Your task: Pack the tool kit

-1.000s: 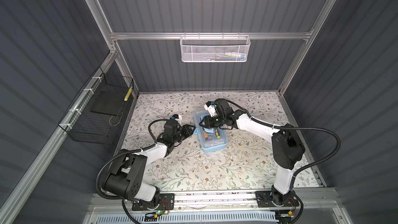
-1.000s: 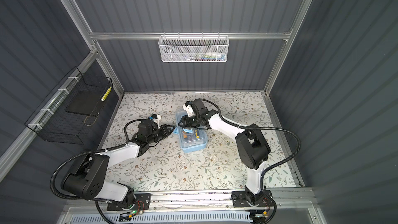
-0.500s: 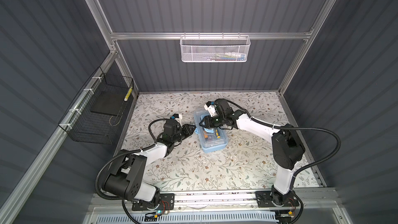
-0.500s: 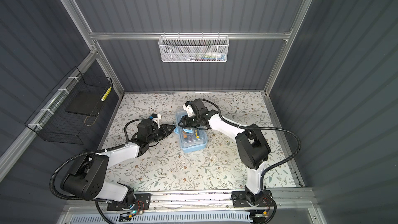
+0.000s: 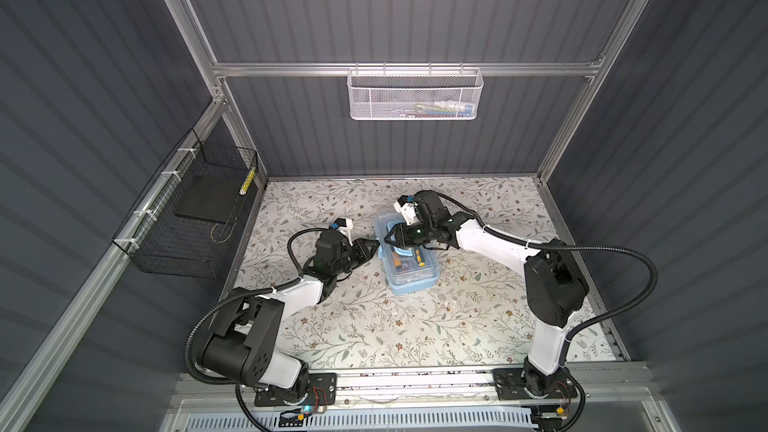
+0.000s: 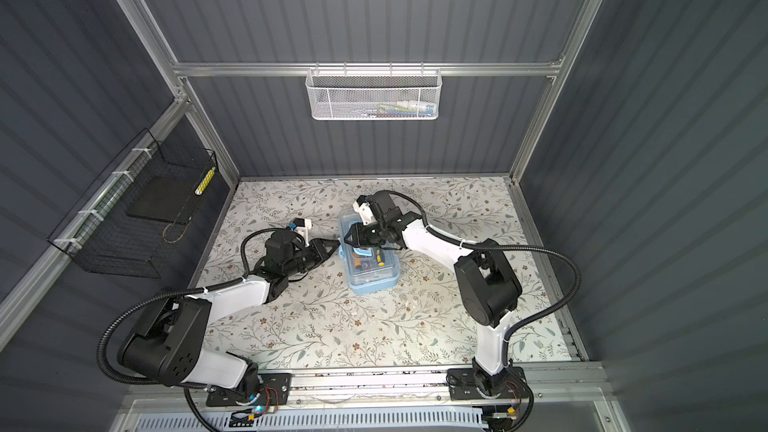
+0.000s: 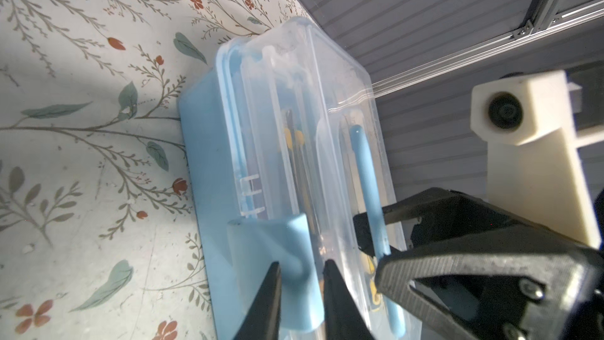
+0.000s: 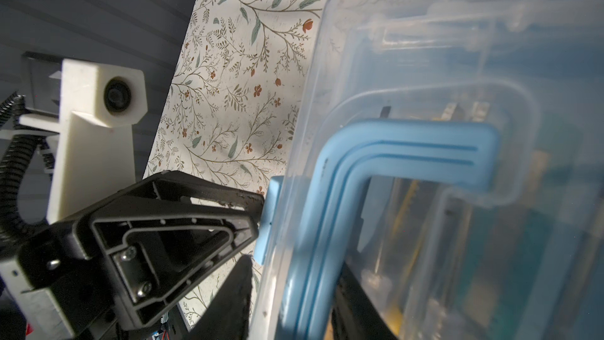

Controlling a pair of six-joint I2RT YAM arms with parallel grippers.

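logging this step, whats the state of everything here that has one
left claw: jaws either side of the latch
right claw: jaws straddle one leg of the handle, grip unclear
tool box: on the table, tools inside
lid: down on the box
latch: snapped or not, unclear
handle: folded flat on the lid
white mesh basket: hanging, items inside
black wire basket: hanging, yellow-black item inside
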